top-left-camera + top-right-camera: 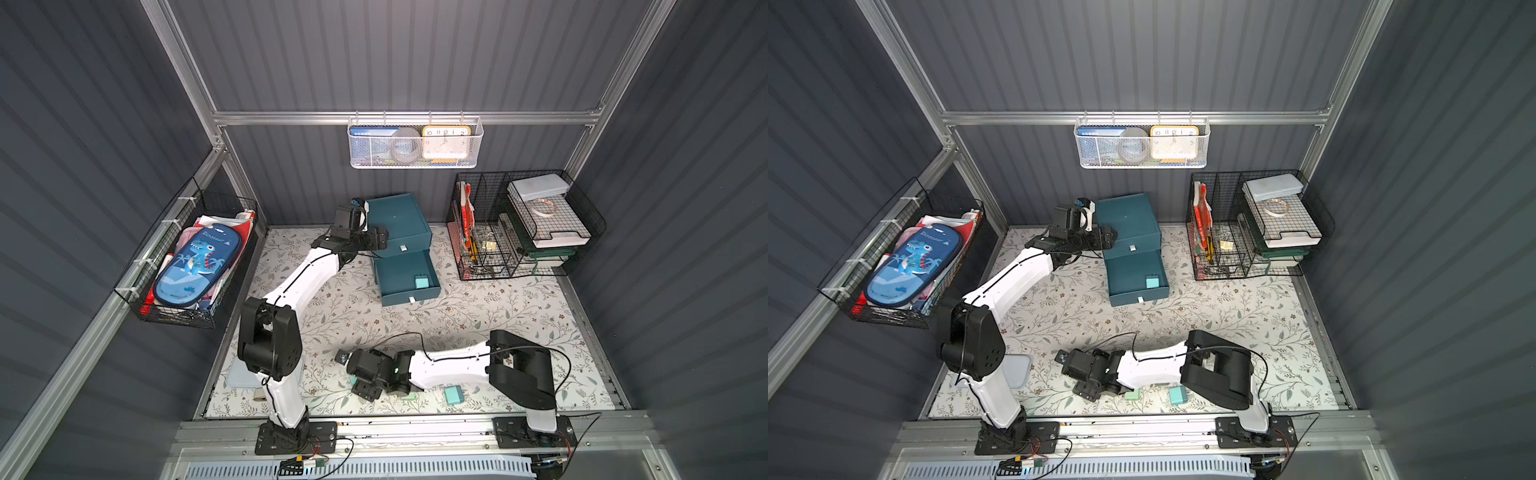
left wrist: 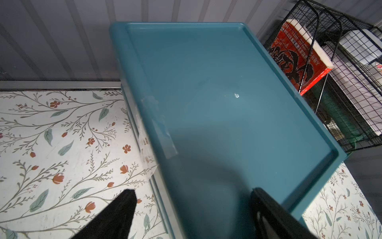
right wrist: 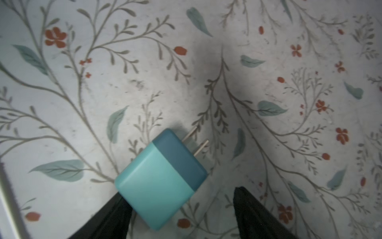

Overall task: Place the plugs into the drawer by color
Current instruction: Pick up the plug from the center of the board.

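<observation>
Hovering over the mat (image 3: 289, 62), the right gripper (image 3: 180, 194) spreads its fingers around a teal plug (image 3: 161, 178) lying off-centre against one finger; closing may twist it away. The open drawer (image 1: 395, 274) sits well apart.

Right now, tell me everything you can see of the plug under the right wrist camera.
The plug is a small rounded cube of smooth, plastic-looking material: pale aqua body, darker teal band at the end bearing two short metal prongs. It lies flat on the floral mat, prongs level, pointing away from the right gripper, between its open jaws and off-centre toward one. A corner meets that jaw in the picture; real contact cannot be told.
</observation>
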Tool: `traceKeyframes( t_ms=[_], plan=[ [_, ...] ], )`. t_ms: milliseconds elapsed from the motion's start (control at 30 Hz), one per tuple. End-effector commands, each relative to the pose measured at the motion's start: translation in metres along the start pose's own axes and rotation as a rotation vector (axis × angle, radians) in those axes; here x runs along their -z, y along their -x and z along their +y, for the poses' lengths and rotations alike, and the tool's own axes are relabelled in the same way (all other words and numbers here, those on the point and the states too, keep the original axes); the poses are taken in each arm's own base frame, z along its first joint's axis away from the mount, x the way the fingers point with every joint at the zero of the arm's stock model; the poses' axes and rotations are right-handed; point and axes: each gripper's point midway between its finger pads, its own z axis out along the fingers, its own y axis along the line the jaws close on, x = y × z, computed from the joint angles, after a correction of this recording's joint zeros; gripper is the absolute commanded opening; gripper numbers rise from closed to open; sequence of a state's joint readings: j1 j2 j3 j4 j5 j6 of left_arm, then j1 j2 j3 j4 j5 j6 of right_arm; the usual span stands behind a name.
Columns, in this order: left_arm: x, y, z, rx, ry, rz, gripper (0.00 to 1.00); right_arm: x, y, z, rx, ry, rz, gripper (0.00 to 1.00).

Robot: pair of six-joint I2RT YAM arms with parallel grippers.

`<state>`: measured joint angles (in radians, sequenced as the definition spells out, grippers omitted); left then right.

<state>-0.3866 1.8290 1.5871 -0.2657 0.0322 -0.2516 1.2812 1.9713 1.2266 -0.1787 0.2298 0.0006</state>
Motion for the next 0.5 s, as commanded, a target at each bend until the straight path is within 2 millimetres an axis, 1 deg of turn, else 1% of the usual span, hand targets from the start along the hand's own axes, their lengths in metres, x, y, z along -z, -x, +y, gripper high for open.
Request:
traceKeyframes(
  t_ms=[0, 67, 100, 133, 233, 300, 367, 467],
  plan=[
    [-0.012, -0.028, 0.009, -0.012, 0.026, 0.098, 0.91, 0.003, -0.006, -0.035, -0.048, -0.044, 0.009, 0.80],
    [-0.014, -0.030, 0.008, -0.014, 0.025, 0.102, 0.91, 0.009, -0.004, -0.045, -0.074, -0.052, -0.002, 0.80],
    [-0.015, -0.031, 0.009, -0.014, 0.026, 0.104, 0.91, 0.015, 0.000, -0.046, -0.086, -0.042, -0.016, 0.80],
    [-0.015, -0.031, 0.008, -0.013, 0.024, 0.105, 0.91, 0.021, 0.005, -0.042, -0.109, -0.015, -0.030, 0.80],
    [-0.015, -0.030, 0.008, -0.016, 0.023, 0.103, 0.91, 0.035, 0.019, -0.018, -0.191, 0.112, -0.053, 0.79],
    [-0.014, -0.029, 0.008, -0.018, 0.022, 0.100, 0.91, 0.036, 0.024, -0.003, -0.186, 0.133, -0.062, 0.79],
    [-0.013, -0.028, 0.007, -0.017, 0.019, 0.097, 0.91, 0.029, 0.026, -0.003, -0.177, 0.090, -0.076, 0.79],
    [-0.011, -0.029, 0.007, -0.018, 0.018, 0.096, 0.91, 0.021, 0.032, -0.009, -0.149, 0.065, -0.097, 0.78]
  ],
)
